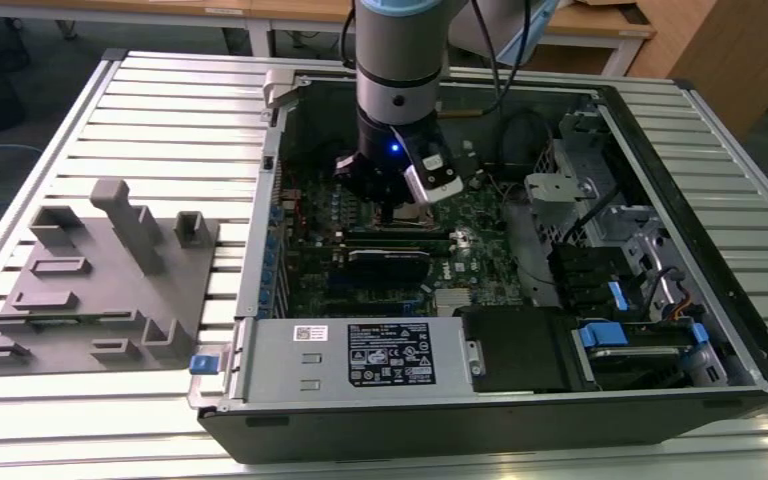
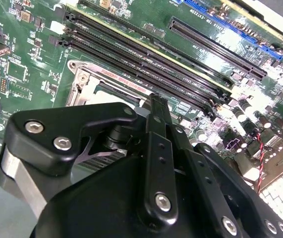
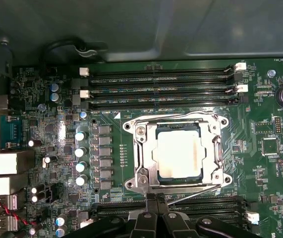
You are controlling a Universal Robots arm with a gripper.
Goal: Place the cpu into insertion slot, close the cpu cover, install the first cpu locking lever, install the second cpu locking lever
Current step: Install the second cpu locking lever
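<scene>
- Cpu (image 3: 179,152) sits in the insertion slot (image 3: 137,171) on the motherboard (image 3: 260,124), its pale top showing through the window of the cpu cover (image 3: 210,147) lying flat over it.
- Tool (image 3: 153,202) hovers at the socket's edge, fingers pressed together, pinching nothing.
- Computer case (image 1: 704,390) rests on the slatted surface (image 1: 131,110).

Silver-grey arm tube (image 1: 398,60) — black gripper (image 3: 153,210) linkage, silver screws — small blue light.

Slatted metal table (image 1: 117,110), open computer case (image 1: 704,330), grey fixture tray (image 1: 91,290) beside it
</scene>
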